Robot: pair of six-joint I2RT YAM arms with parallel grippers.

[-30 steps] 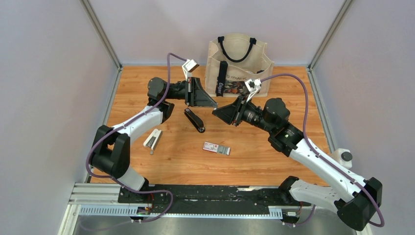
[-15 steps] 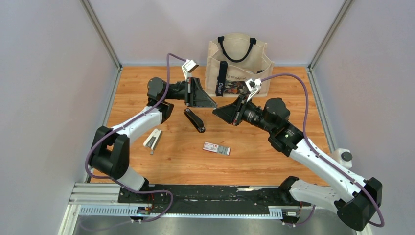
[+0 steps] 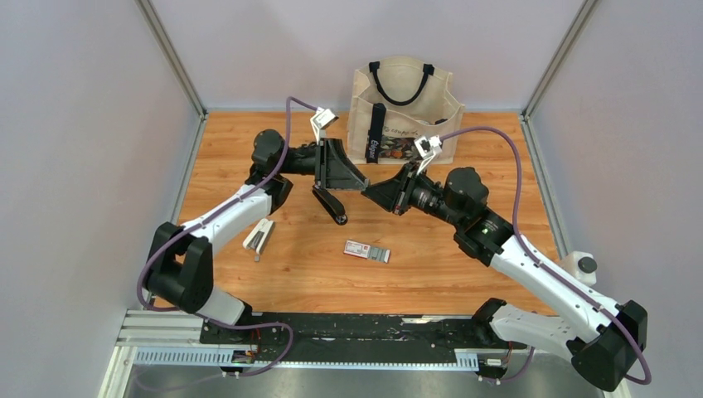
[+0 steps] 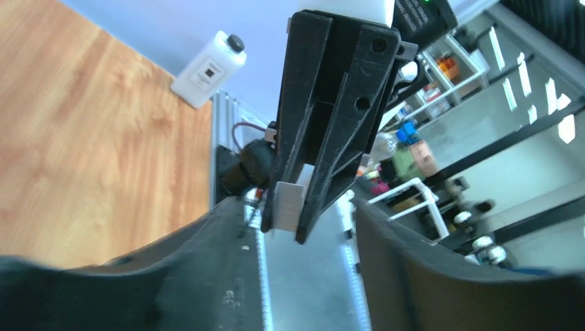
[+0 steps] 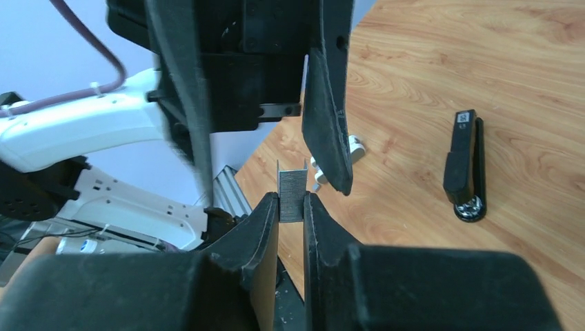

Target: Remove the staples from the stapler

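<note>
The staples (image 5: 292,181), a short silvery strip, are pinched between the fingertips of my right gripper (image 5: 292,198), which is shut on them above the table. My left gripper (image 3: 355,181) faces the right gripper (image 3: 370,191) tip to tip. Its fingers (image 5: 328,124) stand open on either side of the strip without touching it. In the left wrist view the staples (image 4: 286,207) show in the right gripper's tips, between my open left gripper (image 4: 298,238) fingers. The black stapler (image 3: 329,203) lies shut on the table just below the left gripper, and it also shows in the right wrist view (image 5: 463,165).
A white-and-grey stapler (image 3: 259,237) lies at the left by the left arm. A small red-and-white box (image 3: 366,250) lies mid-table. A canvas tote bag (image 3: 404,104) stands at the back. A white bottle (image 3: 580,267) stands off the right edge.
The left gripper's jaws have opened and the left arm has shifted slightly down. The right gripper has closed a little more on the staples.
</note>
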